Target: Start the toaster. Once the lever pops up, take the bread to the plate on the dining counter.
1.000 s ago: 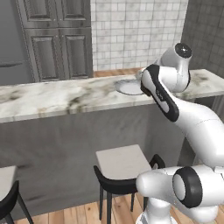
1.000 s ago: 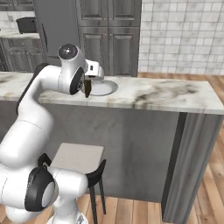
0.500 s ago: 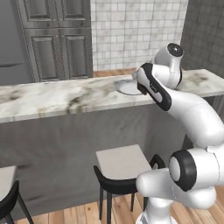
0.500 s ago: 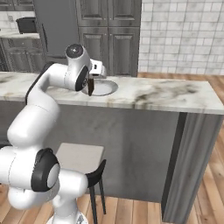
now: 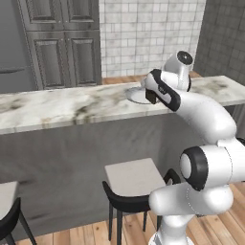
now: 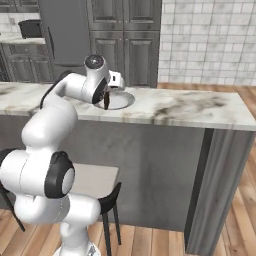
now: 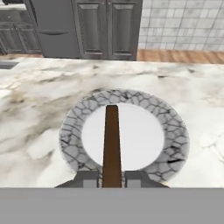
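My gripper (image 7: 111,177) is shut on the bread (image 7: 111,140), a dark brown slice seen edge-on as a thin upright strip. It hangs over the near edge of the plate (image 7: 175,131), a round dish with a crackled grey rim, on the dining counter (image 7: 35,100). From the left base view the gripper (image 5: 151,97) holds the bread at the near edge of the plate (image 5: 136,98). The right base view has the bread (image 6: 106,102) hanging over the plate (image 6: 122,100) on the marble slab (image 6: 190,107). The toaster is out of view.
Stools (image 5: 131,179) (image 6: 95,180) stand under the counter's grey front panel (image 5: 57,153). Grey cabinets (image 5: 64,43) and a fridge (image 6: 65,35) line the far wall, with a dark boxy appliance (image 6: 31,28) on the back worktop.
The arm has stretched farther over the counter, carrying the bread to above the near edge of the plate. The grip has stayed shut.
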Available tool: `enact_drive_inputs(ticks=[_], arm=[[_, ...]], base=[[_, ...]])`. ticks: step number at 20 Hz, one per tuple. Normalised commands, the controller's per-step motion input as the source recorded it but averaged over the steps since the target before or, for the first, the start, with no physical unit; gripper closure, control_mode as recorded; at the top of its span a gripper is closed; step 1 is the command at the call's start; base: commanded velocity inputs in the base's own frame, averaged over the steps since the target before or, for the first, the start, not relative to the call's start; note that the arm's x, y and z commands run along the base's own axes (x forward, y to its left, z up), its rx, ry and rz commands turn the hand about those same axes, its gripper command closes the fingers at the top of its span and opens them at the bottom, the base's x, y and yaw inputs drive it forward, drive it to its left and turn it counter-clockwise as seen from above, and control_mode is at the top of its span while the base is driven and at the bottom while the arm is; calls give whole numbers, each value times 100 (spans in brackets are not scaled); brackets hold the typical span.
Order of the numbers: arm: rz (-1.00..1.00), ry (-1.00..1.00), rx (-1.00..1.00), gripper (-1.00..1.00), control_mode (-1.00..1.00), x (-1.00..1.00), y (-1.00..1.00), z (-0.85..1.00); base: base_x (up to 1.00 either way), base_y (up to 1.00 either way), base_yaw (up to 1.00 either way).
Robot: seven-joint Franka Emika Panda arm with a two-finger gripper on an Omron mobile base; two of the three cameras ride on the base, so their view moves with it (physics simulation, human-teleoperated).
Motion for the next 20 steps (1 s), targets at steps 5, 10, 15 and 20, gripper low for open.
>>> enact_drive_inputs(ticks=[5,10,15,20], arm=[[3,0,0,100,-100,36,0,0],[2,1,0,100,-100,32,0,0],[3,5,0,100,-100,24,0,-8],[2,7,0,100,-100,19,0,-10]], base=[[0,0,0],[0,0,0],[0,0,0],[0,0,0]])
